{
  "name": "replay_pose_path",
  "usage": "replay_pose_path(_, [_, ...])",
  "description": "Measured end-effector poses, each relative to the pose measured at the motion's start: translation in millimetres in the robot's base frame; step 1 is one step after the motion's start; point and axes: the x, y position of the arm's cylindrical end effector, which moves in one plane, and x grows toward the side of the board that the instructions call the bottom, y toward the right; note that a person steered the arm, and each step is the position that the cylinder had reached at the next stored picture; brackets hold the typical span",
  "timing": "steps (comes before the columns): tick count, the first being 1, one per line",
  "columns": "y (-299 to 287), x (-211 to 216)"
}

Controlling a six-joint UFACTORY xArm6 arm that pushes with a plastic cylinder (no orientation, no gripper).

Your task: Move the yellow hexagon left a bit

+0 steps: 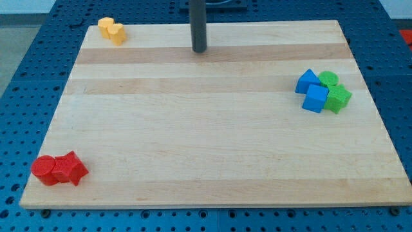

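Note:
Two yellow blocks touch at the board's top left corner: one [105, 26] on the left and one [116, 33] on the right; I cannot tell which is the hexagon. My tip [199, 50] is the lower end of a dark rod near the view's top centre. It stands well to the right of the yellow pair, apart from every block.
The wooden board [212, 129] lies on a blue pegboard table. A blue triangle [307, 81], a blue cube [315, 98], a green cylinder [329, 79] and a green block [338, 98] cluster at the right. A red cylinder [44, 169] and a red block [69, 169] sit at the bottom left.

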Motion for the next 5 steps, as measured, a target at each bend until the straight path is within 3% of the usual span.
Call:
replay_pose_path(1, [-50, -49])
replay_pose_path(2, [-69, -65])
replay_pose_path(4, [-95, -64])
replay_pose_path(5, [-159, -63])
